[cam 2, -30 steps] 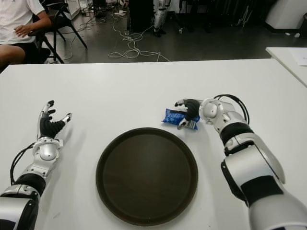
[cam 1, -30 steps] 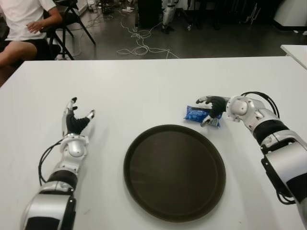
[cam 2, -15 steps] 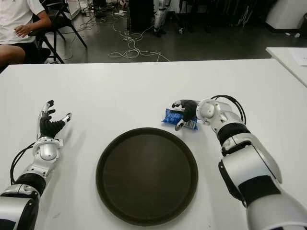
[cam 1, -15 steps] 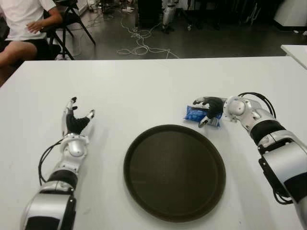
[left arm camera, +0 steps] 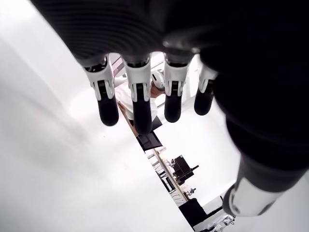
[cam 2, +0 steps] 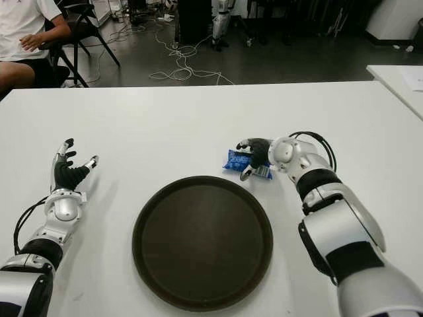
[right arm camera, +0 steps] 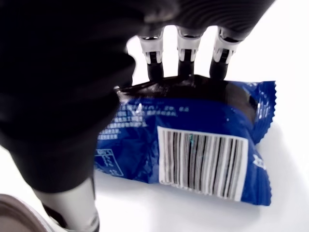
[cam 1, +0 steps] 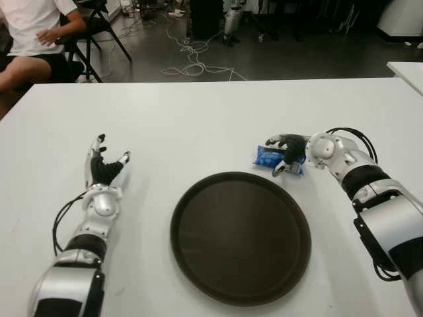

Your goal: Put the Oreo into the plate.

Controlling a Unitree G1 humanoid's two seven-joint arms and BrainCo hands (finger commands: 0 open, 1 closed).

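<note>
A blue Oreo packet [cam 1: 267,158] lies flat on the white table [cam 1: 198,119], just beyond the far right rim of the round dark plate [cam 1: 240,236]. My right hand [cam 1: 277,156] straddles the packet. In the right wrist view three fingertips [right arm camera: 186,67] touch the far edge of the packet [right arm camera: 203,150], barcode side up, and the thumb [right arm camera: 72,212] hangs on the near side, a little apart from it. Nothing lies in the plate. My left hand [cam 1: 104,165] shows idle left of the plate, fingers [left arm camera: 137,96] spread with nothing in them.
A person [cam 1: 30,30] sits on a chair beyond the table's far left corner. Cables [cam 1: 192,59] lie on the floor behind the table. Another white table [cam 1: 408,71] shows at the far right.
My right hand has crept slightly left over the Oreo packet. The packet, the plate and the left hand have not moved.
</note>
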